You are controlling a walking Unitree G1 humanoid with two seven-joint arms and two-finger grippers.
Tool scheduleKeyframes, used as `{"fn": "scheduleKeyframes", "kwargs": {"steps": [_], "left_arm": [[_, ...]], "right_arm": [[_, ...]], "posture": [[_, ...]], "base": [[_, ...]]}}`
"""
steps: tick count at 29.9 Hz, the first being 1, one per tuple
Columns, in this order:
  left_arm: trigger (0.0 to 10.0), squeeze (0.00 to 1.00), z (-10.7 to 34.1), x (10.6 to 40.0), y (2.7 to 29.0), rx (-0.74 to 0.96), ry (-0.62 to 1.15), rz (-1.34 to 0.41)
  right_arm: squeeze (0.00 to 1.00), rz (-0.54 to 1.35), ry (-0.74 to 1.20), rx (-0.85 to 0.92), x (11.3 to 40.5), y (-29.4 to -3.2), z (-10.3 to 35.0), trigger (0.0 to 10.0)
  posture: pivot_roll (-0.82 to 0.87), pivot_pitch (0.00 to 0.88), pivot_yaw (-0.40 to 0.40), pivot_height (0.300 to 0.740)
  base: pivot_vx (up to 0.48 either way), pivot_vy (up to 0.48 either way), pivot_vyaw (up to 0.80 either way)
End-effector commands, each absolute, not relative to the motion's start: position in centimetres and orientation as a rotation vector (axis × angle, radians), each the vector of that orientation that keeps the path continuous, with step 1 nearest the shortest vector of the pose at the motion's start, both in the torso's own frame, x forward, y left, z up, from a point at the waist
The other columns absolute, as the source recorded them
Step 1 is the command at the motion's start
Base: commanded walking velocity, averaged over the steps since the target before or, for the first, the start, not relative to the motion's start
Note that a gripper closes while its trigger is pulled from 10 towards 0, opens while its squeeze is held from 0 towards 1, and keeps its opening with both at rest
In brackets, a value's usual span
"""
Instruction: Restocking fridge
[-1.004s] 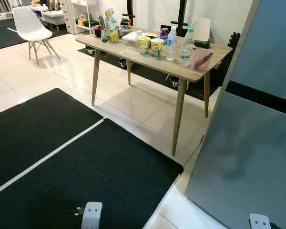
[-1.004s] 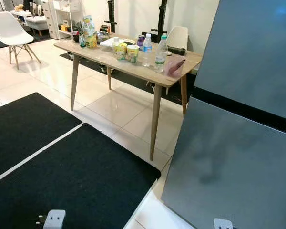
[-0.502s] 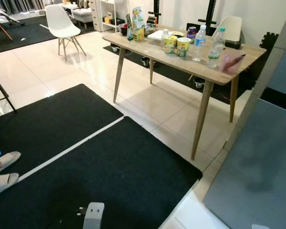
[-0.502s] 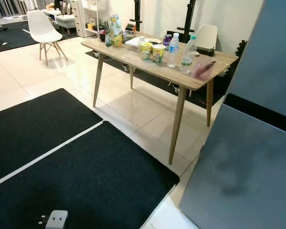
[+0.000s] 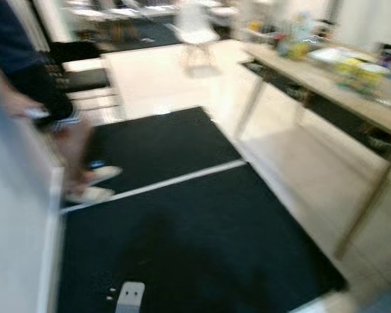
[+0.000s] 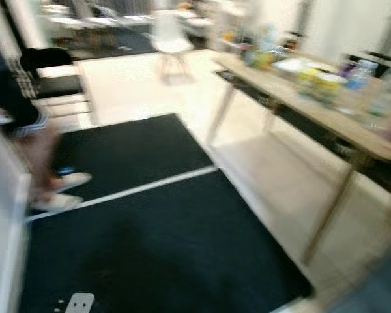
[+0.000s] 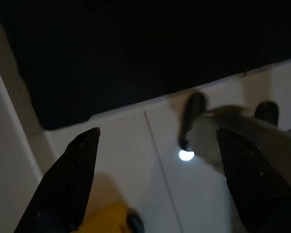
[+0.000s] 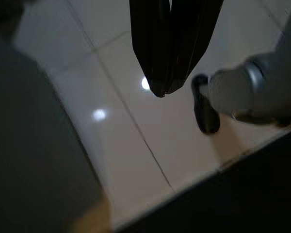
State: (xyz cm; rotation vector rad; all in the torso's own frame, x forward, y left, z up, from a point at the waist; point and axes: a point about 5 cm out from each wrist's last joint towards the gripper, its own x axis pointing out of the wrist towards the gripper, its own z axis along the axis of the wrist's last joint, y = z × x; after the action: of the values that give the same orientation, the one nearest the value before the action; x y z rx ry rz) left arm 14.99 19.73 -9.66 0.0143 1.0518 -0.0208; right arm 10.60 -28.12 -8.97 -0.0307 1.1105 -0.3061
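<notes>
Swung hard to the left since half a second ago, everything now smeared by motion blur. Grey fridge panel gone from the right side. Wooden table [image 6: 326,114] shifted over to the right edge. Person's legs [image 5: 75,147] in pale slippers [image 5: 94,184] now standing at the black mat's [image 5: 195,241] left edge.

this looks like a lived-in home room, blurred by motion. pale glossy floor tiles [image 5: 169,72] carry black mats [image 5: 195,241] in the near part. on the right stands a long wooden table [image 6: 313,111] on slim legs, crowded with bottles and food packs [image 6: 326,78]. a white chair [image 6: 169,42] sits far off, and a person in slippers [image 5: 94,182] stands at the left.
</notes>
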Motion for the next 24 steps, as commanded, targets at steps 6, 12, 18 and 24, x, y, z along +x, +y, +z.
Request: {"fn": "scheduleKeyframes", "kwargs": {"steps": [6, 12, 18, 24], "left_arm": [[10.0, 0.00, -9.66, 15.05, 19.73, -0.005, 1.056, -0.003], [10.0, 0.00, -9.76, 14.82, 19.61, -0.018, 1.063, -0.011], [10.0, 0.00, -9.84, 14.57, 19.62, -0.017, 1.070, -0.015], [10.0, 0.00, -9.92, 14.38, 19.57, -0.012, 1.077, -0.021]], "right_arm": [[0.00, -0.323, 1.125, -0.050, 10.56, -28.14, -9.01, 10.0], [0.00, -0.316, 1.130, -0.054, 10.72, -28.05, -9.01, 10.0], [0.00, -0.307, 1.135, -0.056, 10.67, -27.94, -9.07, 10.0], [0.00, -0.307, 1.138, -0.063, 10.57, -28.06, -9.05, 10.0]], "posture": [[-0.07, 0.000, -0.029, 0.740], [-0.07, 0.000, -0.030, 0.740], [-0.08, 0.000, -0.031, 0.740], [-0.07, 0.000, -0.033, 0.740]], "base": [[0.000, 0.000, 0.26], [0.000, 0.000, 0.00], [0.243, 0.000, 0.00], [0.301, 0.000, 0.00]]}}
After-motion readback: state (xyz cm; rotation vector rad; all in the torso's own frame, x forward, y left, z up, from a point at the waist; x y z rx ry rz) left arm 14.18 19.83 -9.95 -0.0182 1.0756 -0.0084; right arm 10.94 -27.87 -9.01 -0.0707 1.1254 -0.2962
